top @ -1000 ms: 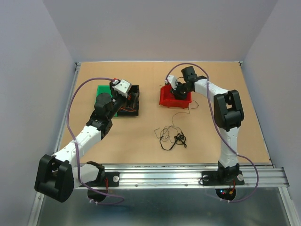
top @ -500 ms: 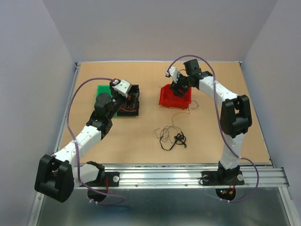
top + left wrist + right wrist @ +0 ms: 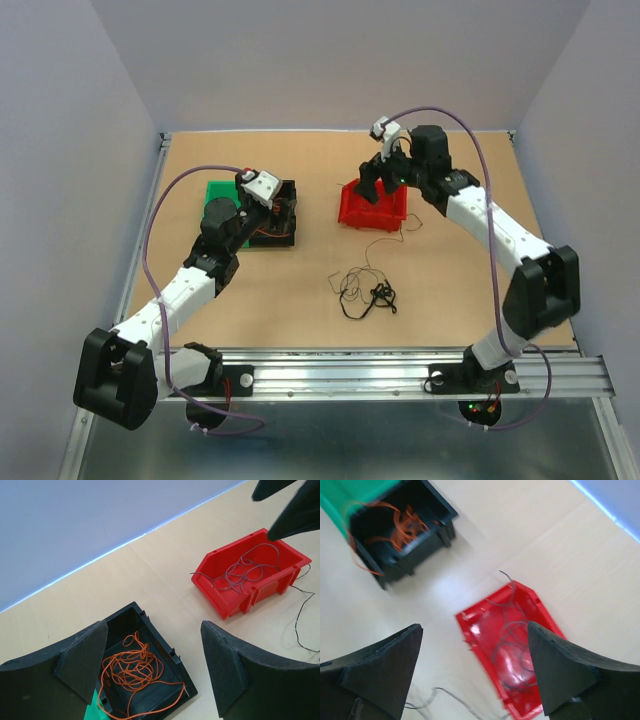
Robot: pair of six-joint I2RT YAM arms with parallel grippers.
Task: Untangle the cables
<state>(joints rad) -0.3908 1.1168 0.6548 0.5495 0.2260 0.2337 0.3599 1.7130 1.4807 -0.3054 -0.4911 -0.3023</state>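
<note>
Loosely tangled thin black cables [image 3: 366, 290] lie mid-frame on the tan counter [image 3: 250, 290]; orange wire [image 3: 132, 667] fills a black plastic bin [image 3: 172, 657], grey wire [image 3: 245, 570] a red plastic bin [image 3: 235, 602]. The left hand [image 3: 154, 635] and right hand [image 3: 475, 629] hover, fingers apart, empty.

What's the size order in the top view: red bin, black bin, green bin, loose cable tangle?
1. red bin, partly behind the right claw, and black bin, partly behind the left claw: alike, tied.
2. loose cable tangle: spread close to theirs, unsure.
3. green bin: smallest patch, mostly hidden by the left arm.
</note>
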